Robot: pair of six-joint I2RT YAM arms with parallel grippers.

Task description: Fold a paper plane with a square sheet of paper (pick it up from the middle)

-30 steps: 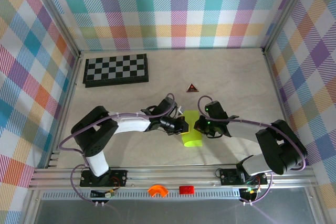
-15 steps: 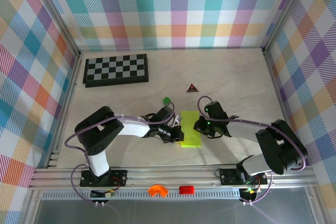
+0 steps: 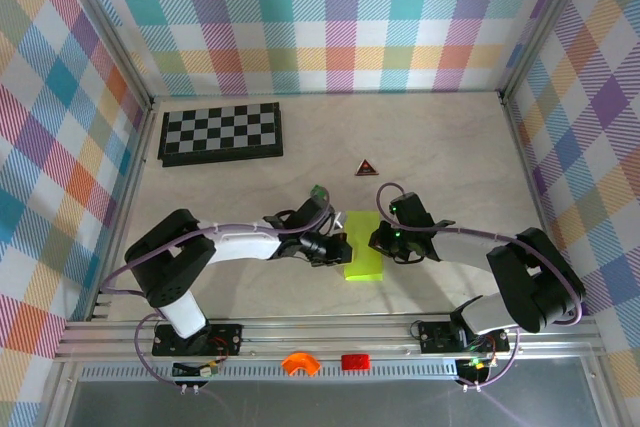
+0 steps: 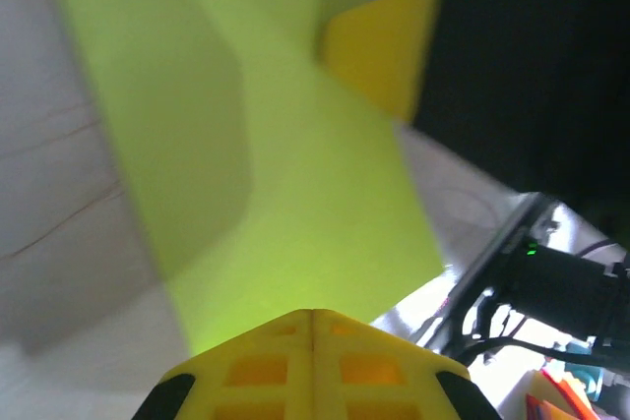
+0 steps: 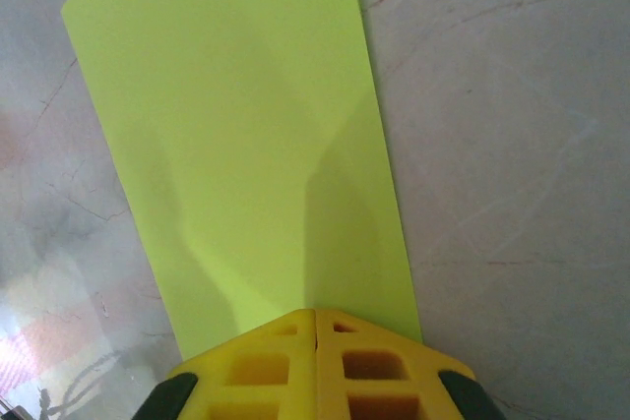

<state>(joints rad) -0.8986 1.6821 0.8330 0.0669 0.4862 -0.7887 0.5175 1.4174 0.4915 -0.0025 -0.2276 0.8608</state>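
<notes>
Creasing the folded sheet
The paper plane [image 3: 364, 245], a flat folded strip toward 6 o'clock on the table [image 3: 450, 147], has the left gripper [image 4: 313, 318] at its 9 o'clock and the right gripper [image 5: 315, 316] at 3 o'clock, both with jaws pinched closed. Press evenly and slide along the fold so it cannot skid

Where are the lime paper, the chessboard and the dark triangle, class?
lime paper [image 3: 362, 257]: top view, its flat middle.
chessboard [image 3: 221, 133]: top view, centre of its squares.
dark triangle [image 3: 366, 168]: top view, its red middle.
</notes>
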